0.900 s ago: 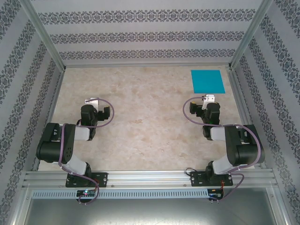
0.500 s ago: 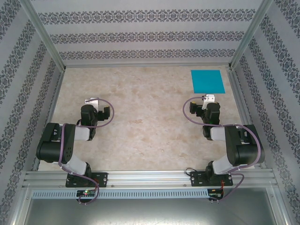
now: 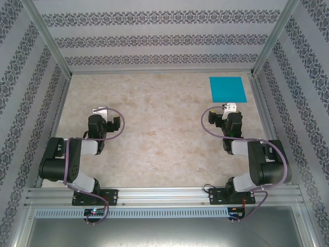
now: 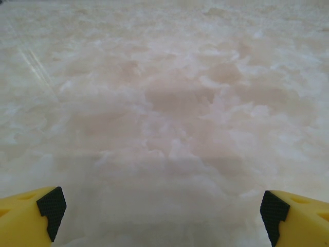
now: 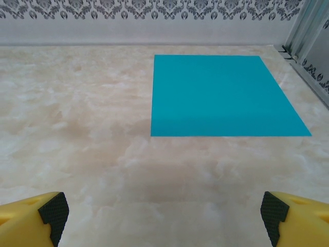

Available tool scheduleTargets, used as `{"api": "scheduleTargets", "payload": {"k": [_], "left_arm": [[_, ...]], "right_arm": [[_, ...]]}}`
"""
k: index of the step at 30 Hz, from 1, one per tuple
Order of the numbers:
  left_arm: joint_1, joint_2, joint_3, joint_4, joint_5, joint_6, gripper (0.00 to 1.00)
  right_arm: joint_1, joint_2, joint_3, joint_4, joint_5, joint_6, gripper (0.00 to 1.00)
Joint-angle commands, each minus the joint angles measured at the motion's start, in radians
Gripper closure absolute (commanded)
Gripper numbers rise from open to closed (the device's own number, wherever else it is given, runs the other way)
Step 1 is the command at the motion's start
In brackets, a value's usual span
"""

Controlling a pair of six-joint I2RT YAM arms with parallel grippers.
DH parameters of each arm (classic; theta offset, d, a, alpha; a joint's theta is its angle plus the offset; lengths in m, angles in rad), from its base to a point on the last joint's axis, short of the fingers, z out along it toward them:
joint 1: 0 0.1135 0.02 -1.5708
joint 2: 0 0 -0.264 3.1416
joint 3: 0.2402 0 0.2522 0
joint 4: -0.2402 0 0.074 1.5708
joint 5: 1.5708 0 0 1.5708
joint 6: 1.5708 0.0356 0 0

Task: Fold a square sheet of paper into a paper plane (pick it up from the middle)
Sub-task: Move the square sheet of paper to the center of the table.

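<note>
1. The left arm (image 3: 67, 159) is folded back on itself close to its base. Its forearm reaches forward and the wrist hangs low over the marble-patterned table (image 3: 164, 139).
2. The right arm (image 3: 262, 162) has nearly the same folded pose, with its wrist turned toward the far side of the table.
3. The square sheet of paper (image 5: 221, 95) lies flat on the table, ahead of the right gripper (image 5: 164, 211) and a little to its right. There is bare table between them, so they do not touch.
4. The sheet is a plain teal square with no fold, so it has no long axis and no point. Its near edge runs from about the middle of the right wrist view to near its right side, ahead of the gripper, and its far edge lies close to the patterned back wall (image 5: 154, 10).
5. The right gripper is wide open. Its yellow fingers (image 5: 25, 216) with black pads stand at the two lower corners of its own view, and nothing is between them.
6. The left gripper (image 4: 162, 208) is also wide open and empty, with only bare table under and ahead of it. The sheet is well apart from it, far to its right.
</note>
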Motion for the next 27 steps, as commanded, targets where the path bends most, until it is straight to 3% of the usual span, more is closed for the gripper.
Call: {"api": "scheduleTargets", "payload": {"k": [1,5,10,13,18,27], "left_arm": [[0.008,-0.123,0.043,-0.125,-0.027,-0.014,0.00],[0.005,-0.239,0.121,-0.359,-0.024,-0.149,0.00],[-0.001,-0.258,0.269,-0.601,0.158,-0.342,0.00],[-0.013,-0.252,0.309,-0.621,0.303,-0.469,0.00],[-0.079,-0.194,0.390,-0.642,0.431,-0.578,0.00],[-0.226,-0.039,0.467,-0.512,0.466,-0.707,0.00]], "right_arm": [[-0.007,-0.121,0.018,-0.113,-0.043,-0.002,0.02],[-0.007,-0.255,0.114,-0.374,-0.103,0.038,0.02],[-0.008,-0.276,0.273,-0.633,-0.190,0.128,0.02],[-0.012,-0.229,0.353,-0.705,-0.176,0.199,0.02],[-0.033,-0.072,0.551,-0.880,-0.176,0.233,0.02],[-0.113,0.236,0.858,-1.062,-0.209,0.192,0.02]]}}
